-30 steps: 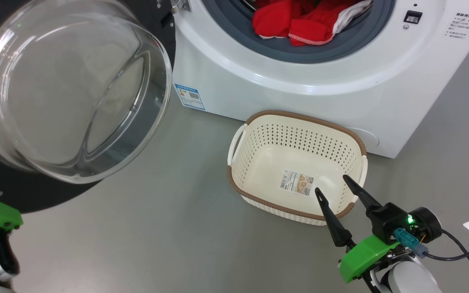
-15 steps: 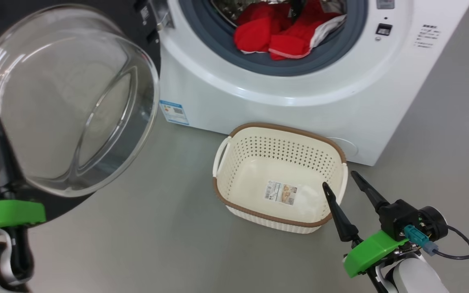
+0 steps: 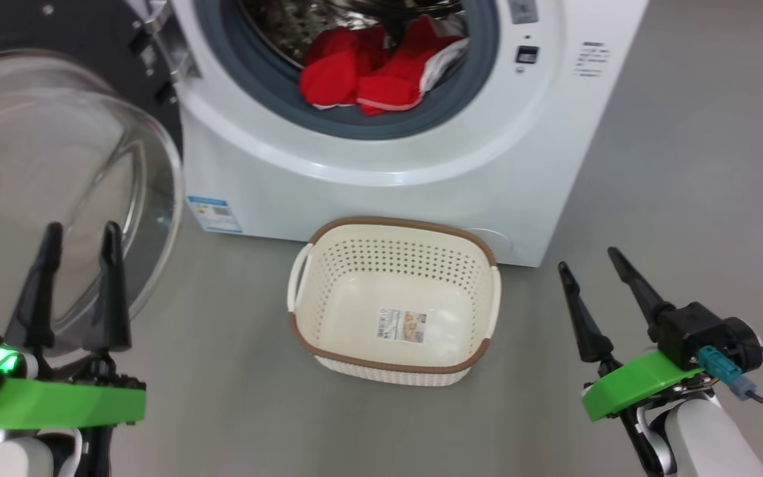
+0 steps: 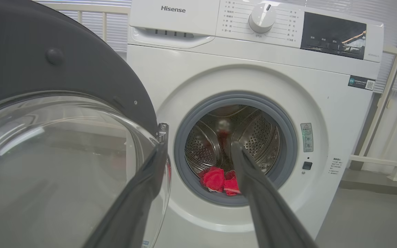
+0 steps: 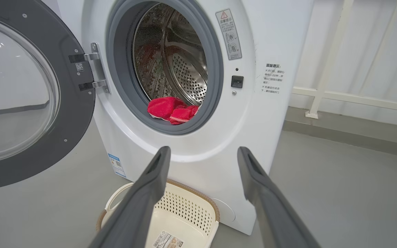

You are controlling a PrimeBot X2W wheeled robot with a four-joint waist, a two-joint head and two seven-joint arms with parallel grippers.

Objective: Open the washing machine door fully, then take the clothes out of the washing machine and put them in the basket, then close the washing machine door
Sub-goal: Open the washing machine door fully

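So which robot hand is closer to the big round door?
Left. The left gripper hovers just in front of the glass bowl of the washing machine door, fingers apart. The right gripper is far off, on the other side of the basket.

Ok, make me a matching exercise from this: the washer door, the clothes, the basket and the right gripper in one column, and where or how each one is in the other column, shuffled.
Column one
1. washing machine door
2. clothes
3. basket
4. right gripper

Column two
A. empty, on the floor in front of the washing machine
B. jaws open, holding nothing
C. swung wide open
D. inside the drum, near its front edge

Pairs: 1-C, 2-D, 3-A, 4-B
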